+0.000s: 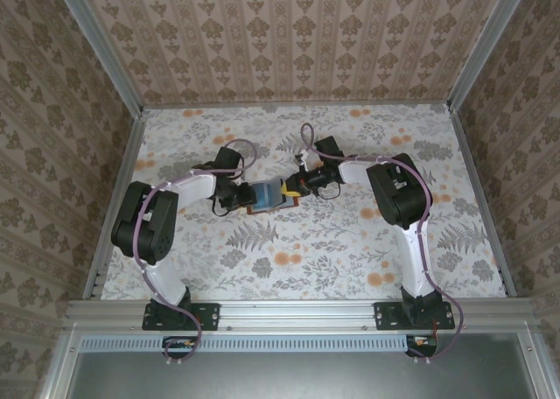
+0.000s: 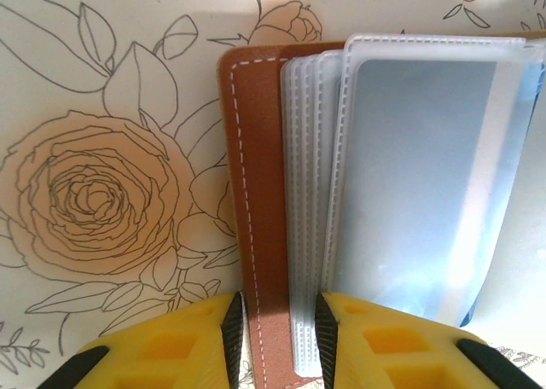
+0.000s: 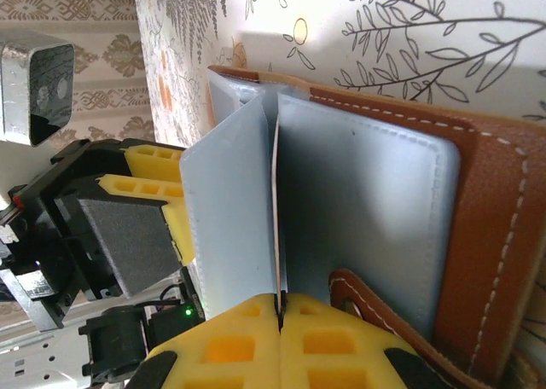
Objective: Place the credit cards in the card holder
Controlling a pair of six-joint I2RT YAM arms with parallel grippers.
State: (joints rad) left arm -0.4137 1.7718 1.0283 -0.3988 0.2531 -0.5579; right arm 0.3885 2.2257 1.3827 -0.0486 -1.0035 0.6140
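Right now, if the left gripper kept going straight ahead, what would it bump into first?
Probably the card holder: its brown leather edge and clear sleeves already sit between the left gripper's yellow fingers, so pushing on would drive deeper into it.

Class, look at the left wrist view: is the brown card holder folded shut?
No. The card holder lies open, its clear stitched pockets fanned out on the brown cover between the left gripper's yellow fingers.

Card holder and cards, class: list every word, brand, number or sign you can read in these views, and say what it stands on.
None can be read.
Card holder: stitching only, no brand.
Clear sleeves: blank.
Clasp tab: no lettering seen.
Floral cloth: printed flowers, no words.
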